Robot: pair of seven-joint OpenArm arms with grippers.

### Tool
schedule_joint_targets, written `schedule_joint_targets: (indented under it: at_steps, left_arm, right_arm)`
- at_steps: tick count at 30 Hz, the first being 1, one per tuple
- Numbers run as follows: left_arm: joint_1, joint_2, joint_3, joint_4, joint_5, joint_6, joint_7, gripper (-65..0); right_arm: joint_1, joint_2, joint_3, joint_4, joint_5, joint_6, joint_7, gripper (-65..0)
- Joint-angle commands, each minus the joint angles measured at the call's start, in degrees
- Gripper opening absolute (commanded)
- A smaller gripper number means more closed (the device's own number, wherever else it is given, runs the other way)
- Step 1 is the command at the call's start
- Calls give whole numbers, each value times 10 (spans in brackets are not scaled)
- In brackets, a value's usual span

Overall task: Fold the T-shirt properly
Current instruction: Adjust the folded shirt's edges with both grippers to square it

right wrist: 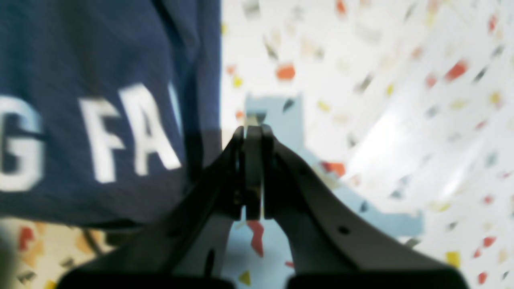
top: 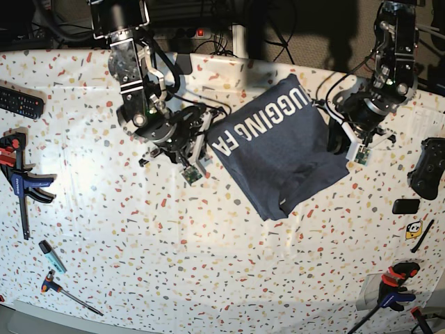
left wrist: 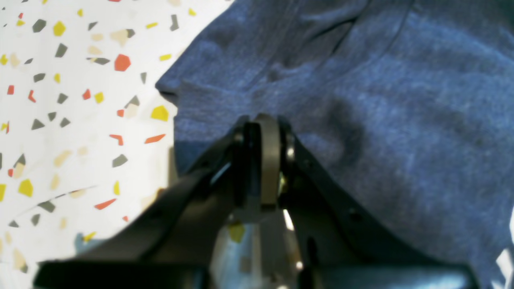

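Base view: terrazzo-patterned table (top: 208, 278) spread wide, T-shirt (top: 278, 149) bunched at upper centre, white lettering up, lower hem curled under. Flanked by both arms. Left gripper (left wrist: 261, 132) hovering above blue cloth at the shirt's edge, jaws nearly together, no fabric between them. Right gripper (right wrist: 252, 134) shut on nothing, just beside the lettered edge. Likely trouble: thin pinch slipping when lifted, or curled hem folded in, leaving a crooked, lumpy fold. Remote control (top: 21, 103) far off.
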Motion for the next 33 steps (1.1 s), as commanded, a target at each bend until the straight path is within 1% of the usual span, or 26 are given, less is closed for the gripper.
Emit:
schedule_joint_targets:
  at_steps: [1, 2, 4, 9, 12, 15, 17, 19, 23, 26, 29, 31, 33]
  left_arm:
    - [-8, -5, -2, 3, 4, 8, -28, -605]
    - [-12, -5, -2, -8, 12, 21, -40, -605]
    - [-30, -5, -2, -47, 15, 30, -46, -605]
    - [-103, -3, -2, -167, 14, 25, -48, -605]
    - [-142, -2, -2, -208, 11, 14, -47, -605]
    - [-162, -2, -2, -216, -8, -12, -48, -605]
    - [-172, -1, -2, -216, -24, -36, -48, -605]
    - [-181, 3, -2, -216, -29, -48, -48, -605]
    - [-197, 4, -1, -216, -26, -52, -52, -617]
    - [-210, 4, -1, -216, -27, -52, -57, -627]
    - [-222, 4, -1, -216, -27, -52, -61, -627]
    - [-229, 2, -1, -214, -28, -52, -54, -632]
    - [-233, -3, -2, -206, -42, -52, -32, -650]
  right_arm:
    - [5, 0, 1, 10, 3, -3, 13, -650]
    - [1, 0, 1, 10, 3, -3, 15, -650]
    - [-9, 0, 0, 10, 3, -2, 23, -650]
    - [-39, -2, -1, 10, 3, 0, 44, -650]
    - [-56, -2, -5, 10, 3, 0, 61, -650]
    - [-64, -2, -17, 10, 3, 1, 64, -650]
    - [-65, -2, -26, 11, 3, 3, 64, -650]
    - [-65, -2, -35, 12, 5, 3, 64, -650]
    - [-65, -4, -48, 22, 8, 3, 58, -650]
    - [-66, -3, -50, 39, 36, 3, 46, -650]
    - [-73, -3, -50, 67, 39, 4, 43, -650]
    - [-79, -3, -49, 92, 38, 4, 37, -650]
    - [-84, -3, -49, 122, 31, 4, 21, -650]
